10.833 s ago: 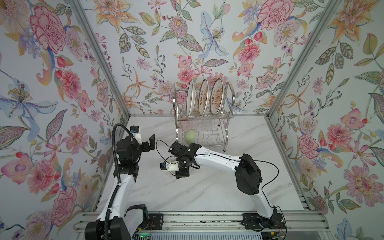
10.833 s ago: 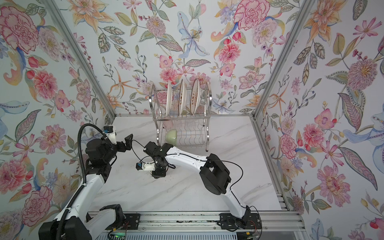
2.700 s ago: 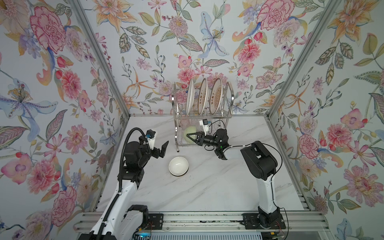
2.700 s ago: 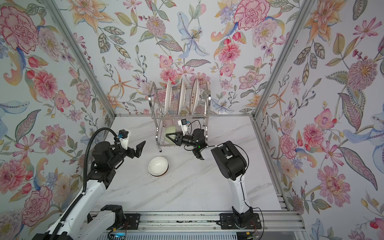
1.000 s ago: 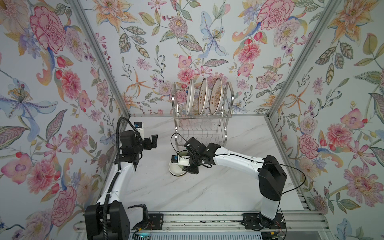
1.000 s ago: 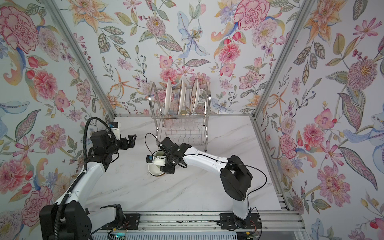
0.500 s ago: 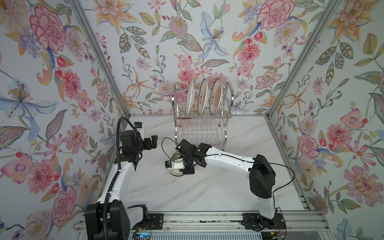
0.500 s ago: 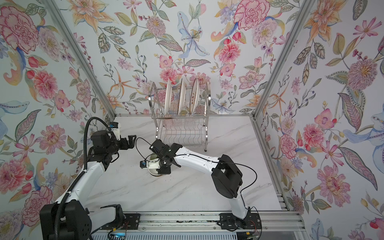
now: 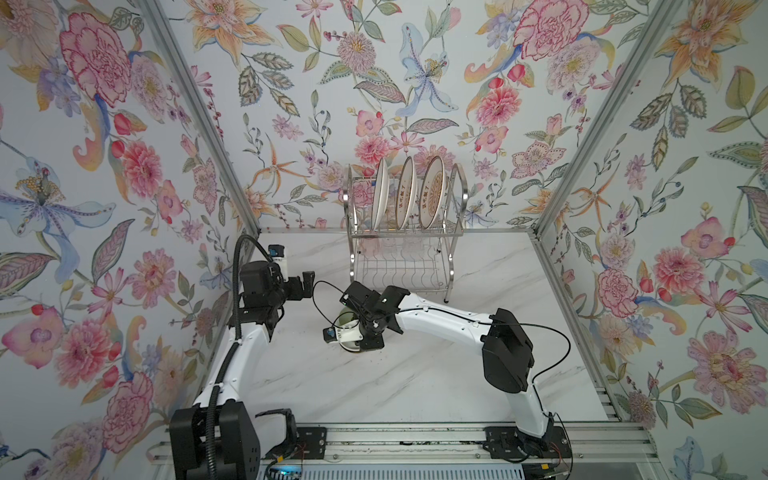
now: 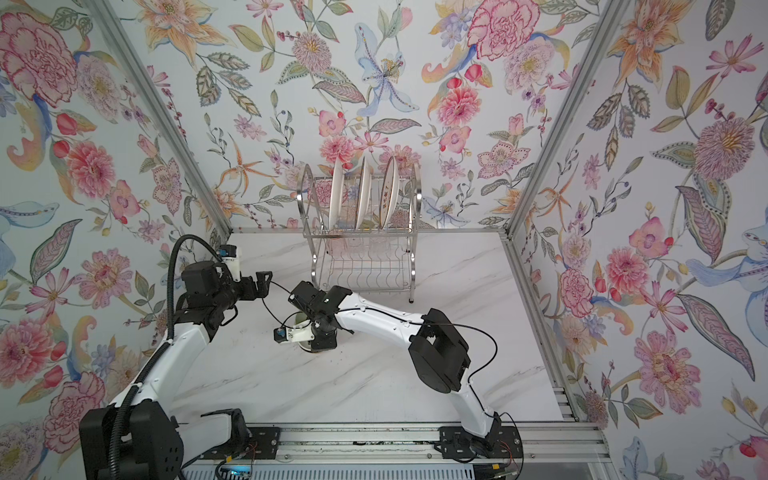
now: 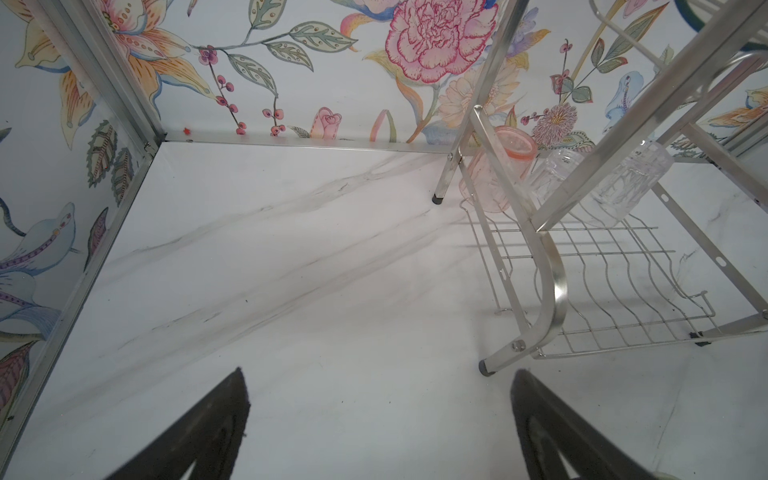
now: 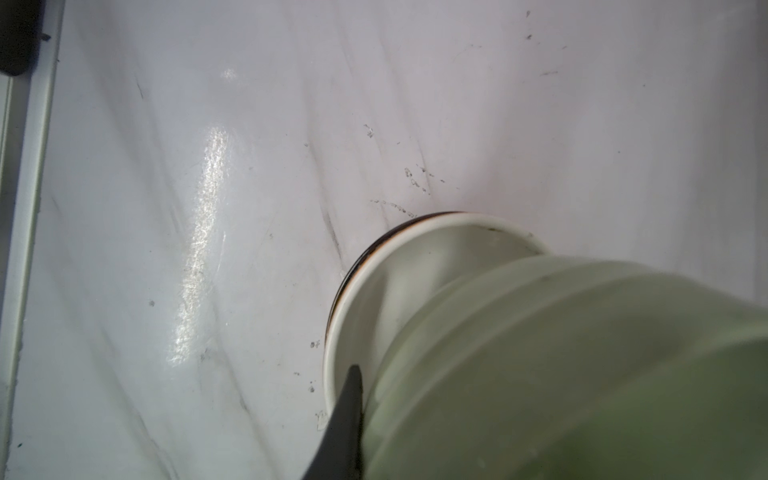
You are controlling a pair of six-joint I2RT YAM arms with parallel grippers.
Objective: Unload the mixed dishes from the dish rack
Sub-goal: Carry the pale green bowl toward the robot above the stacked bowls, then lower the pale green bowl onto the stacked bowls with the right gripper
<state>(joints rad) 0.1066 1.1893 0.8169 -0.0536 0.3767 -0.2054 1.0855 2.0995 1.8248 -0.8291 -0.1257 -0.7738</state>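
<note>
Floral wallpaper walls (image 9: pixel 291 83) around white marble tabletop (image 9: pixel 415 382).

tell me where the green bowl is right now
In both top views the green bowl is left of the table middle, in front of the dish rack, held by the right gripper over a white bowl.

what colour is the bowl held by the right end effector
Pale green bowl, seen best in the right wrist view.
</note>
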